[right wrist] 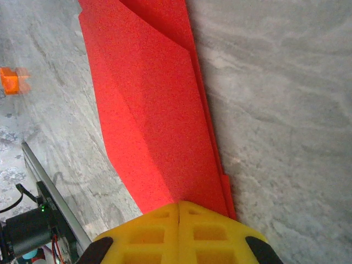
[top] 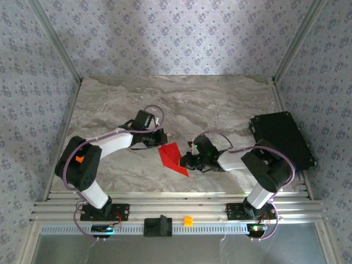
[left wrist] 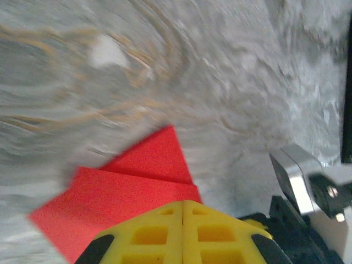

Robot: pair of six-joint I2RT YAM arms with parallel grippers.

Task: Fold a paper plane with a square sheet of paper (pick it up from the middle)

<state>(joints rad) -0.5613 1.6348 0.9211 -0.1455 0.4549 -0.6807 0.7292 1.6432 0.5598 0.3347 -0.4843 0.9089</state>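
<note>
A thin bright red sheet of paper [top: 171, 155], folded into a pointed wedge, lies flat on the grey marble table [top: 220, 104]. It is to the left of the big flat black box [top: 283, 140] and well apart from it. The right gripper [top: 184, 161] is between the black box and the red paper, with its tip at the paper's thin corner on the box side. From the right wrist, its yellow plastic fingers [right wrist: 214, 236] are pressed together with no gap, and the tip [right wrist: 179, 204] touches the narrow end of the red paper [right wrist: 154, 110]. Folded layers run away from it. I cannot tell if any paper is caught between the fingers. The left gripper [top: 161, 141] is on the side of the paper away from the black box, at the paper's far edge. From the left wrist, its yellow fingers [left wrist: 148, 234] are pressed together too, and the tip [left wrist: 182, 204] sits over the red paper [left wrist: 137, 187]. That picture is blurry, so I cannot tell if it pinches the paper. A tiny orange block [top: 188, 221] sits on the metal rail, nearer than the black box and to its left.
</note>
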